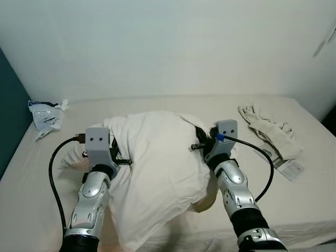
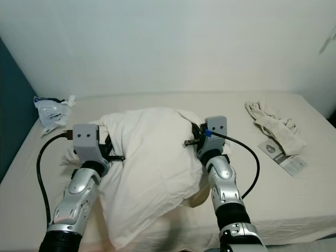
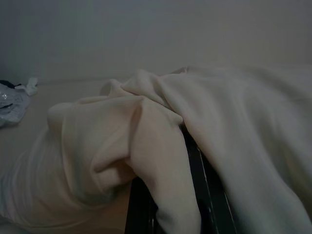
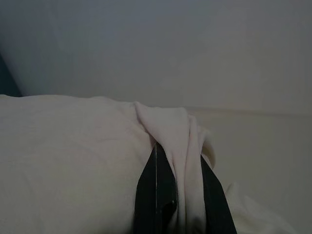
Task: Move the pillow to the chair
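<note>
A large white fabric pillow (image 1: pixel 157 173) is held up above the beige sheeted bed (image 1: pixel 294 205) by both grippers. The left pincer (image 3: pixel 180 195) is clenched on a fold of the pillow's left side; the right pincer (image 4: pixel 178 195) grasps a bunched fold on its right side. A crumpled clear plastic bag (image 1: pixel 46 116) sits by the bed's far left corner, contents unclear. Pale cloth gloves (image 1: pixel 268 128) and a printed leaflet (image 1: pixel 289 167) lie toward the right edge

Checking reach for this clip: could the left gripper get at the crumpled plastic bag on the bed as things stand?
Probably not right away. The left gripper is shut on the pillow, so its fingers are occupied, though bare bed lies between it and the plastic bag.
</note>
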Motion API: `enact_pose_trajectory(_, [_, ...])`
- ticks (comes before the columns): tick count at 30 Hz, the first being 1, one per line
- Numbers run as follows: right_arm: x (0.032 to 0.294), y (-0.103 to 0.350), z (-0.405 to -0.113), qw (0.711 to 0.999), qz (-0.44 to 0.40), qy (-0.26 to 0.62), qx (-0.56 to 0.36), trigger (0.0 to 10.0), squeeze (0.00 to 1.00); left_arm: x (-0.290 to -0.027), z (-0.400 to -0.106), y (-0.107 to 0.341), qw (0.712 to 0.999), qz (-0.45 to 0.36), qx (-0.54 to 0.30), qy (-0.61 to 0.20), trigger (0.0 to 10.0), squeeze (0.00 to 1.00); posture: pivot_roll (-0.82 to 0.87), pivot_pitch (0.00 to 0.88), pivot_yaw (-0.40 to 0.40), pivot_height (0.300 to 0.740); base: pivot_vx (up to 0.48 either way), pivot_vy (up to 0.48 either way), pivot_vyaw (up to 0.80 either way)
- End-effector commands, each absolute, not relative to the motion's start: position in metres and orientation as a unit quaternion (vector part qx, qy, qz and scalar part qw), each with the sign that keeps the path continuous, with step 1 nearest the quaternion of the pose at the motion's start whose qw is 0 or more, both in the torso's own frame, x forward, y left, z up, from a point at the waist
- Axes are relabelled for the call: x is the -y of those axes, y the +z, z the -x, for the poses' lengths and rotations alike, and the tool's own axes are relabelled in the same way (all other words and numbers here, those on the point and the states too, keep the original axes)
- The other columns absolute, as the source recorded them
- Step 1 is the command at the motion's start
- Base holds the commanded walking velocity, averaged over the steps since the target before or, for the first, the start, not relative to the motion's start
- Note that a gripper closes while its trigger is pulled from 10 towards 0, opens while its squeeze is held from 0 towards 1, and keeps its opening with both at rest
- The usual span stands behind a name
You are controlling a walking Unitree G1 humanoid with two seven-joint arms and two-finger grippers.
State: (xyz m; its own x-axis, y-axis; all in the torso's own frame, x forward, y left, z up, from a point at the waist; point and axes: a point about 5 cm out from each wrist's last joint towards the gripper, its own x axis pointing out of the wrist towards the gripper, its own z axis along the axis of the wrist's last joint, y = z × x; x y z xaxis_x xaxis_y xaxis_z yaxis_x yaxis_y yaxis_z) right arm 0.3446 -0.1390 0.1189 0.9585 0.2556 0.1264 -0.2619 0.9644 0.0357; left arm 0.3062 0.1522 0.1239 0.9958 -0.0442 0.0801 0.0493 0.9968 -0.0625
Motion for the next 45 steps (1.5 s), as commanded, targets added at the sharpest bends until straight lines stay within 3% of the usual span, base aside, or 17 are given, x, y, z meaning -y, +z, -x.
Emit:
enact_pose_trajectory(1, [0.1313, 0.1173, -0.3433, 0.987, -0.018, 0.146, 0.060, 10.0, 0.00, -0.1477, -0.3060, 0.1277, 0.997, 0.029, 0.057, -0.035, 10.0, 0.00, -0.03, 0.040, -0.041, 0.740, 0.000, 0.000, 0.00])
enact_pose_trajectory(22, [0.1315, 0.1149, -0.3424, 0.988, -0.021, 0.144, 0.057, 10.0, 0.00, -0.1458, -0.3075, 0.1270, 0.997, 0.023, 0.057, -0.041, 10.0, 0.00, -0.02, 0.027, -0.042, 0.740, 0.000, 0.000, 0.00])
enact_pose_trajectory(45, [0.1300, 0.1104, -0.3394, 0.987, -0.024, 0.150, 0.049, 10.0, 0.00, -0.1432, -0.3058, 0.1238, 0.997, 0.016, 0.053, -0.050, 10.0, 0.00, -0.02, 0.017, -0.041, 0.740, 0.000, 0.000, -0.80])
